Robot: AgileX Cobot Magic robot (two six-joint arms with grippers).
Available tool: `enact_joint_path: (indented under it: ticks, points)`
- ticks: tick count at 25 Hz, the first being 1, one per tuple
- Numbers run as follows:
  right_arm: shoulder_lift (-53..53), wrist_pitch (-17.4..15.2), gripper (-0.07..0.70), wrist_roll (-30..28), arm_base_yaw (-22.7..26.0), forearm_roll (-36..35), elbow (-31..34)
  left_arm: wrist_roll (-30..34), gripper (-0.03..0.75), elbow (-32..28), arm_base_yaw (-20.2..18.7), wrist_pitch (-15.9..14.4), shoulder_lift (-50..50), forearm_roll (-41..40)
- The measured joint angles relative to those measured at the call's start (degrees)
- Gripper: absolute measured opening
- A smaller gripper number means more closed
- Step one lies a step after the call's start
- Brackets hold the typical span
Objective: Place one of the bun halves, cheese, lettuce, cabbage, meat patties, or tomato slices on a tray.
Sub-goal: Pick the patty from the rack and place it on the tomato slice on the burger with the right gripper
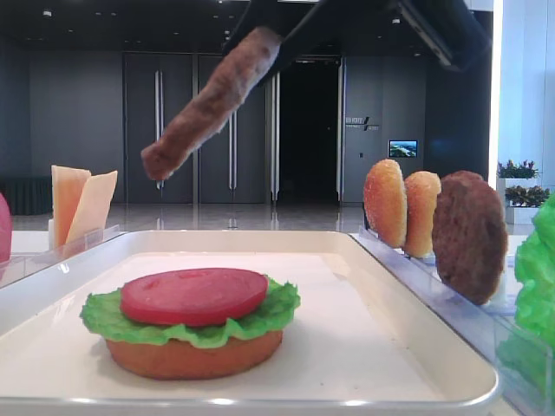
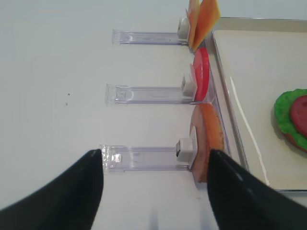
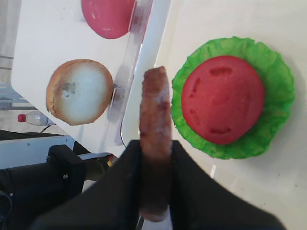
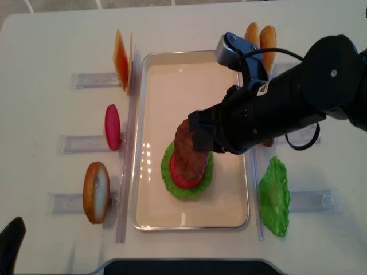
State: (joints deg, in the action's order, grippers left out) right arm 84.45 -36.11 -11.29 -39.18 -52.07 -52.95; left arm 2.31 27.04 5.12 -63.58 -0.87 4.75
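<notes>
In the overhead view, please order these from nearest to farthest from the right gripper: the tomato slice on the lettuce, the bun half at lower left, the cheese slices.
From the right gripper:
1. Tomato slice, just below it, in the tray.
2. Cheese slices, upper left, outside the tray.
3. Bun half, lower left, outside the tray.

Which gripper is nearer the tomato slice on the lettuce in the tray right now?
Right. The right gripper, shut on the meat patty, hangs over the tomato slice in the tray. The left gripper is open outside the tray, by the racked bun half.

Reddish-brown patty (image 1: 211, 102); red tomato (image 1: 193, 295); green lettuce (image 1: 108, 315); cream tray (image 1: 364, 338).
</notes>
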Motion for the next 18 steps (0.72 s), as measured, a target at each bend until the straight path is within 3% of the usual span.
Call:
enact_joint_path:
  ticks: [11, 18]
  points:
    - [3.0, 0.3, 0.137, -16.4, 3.3, -16.2, 1.2, 0.0, 0.518, 0.0, 0.0, 0.0, 0.0, 0.3]
    - [7.6, -0.4, 0.137, -20.0, 3.3, -18.0, 1.3, 0.0, 0.518, 0.0, 0.0, 0.0, 0.0, 0.4]
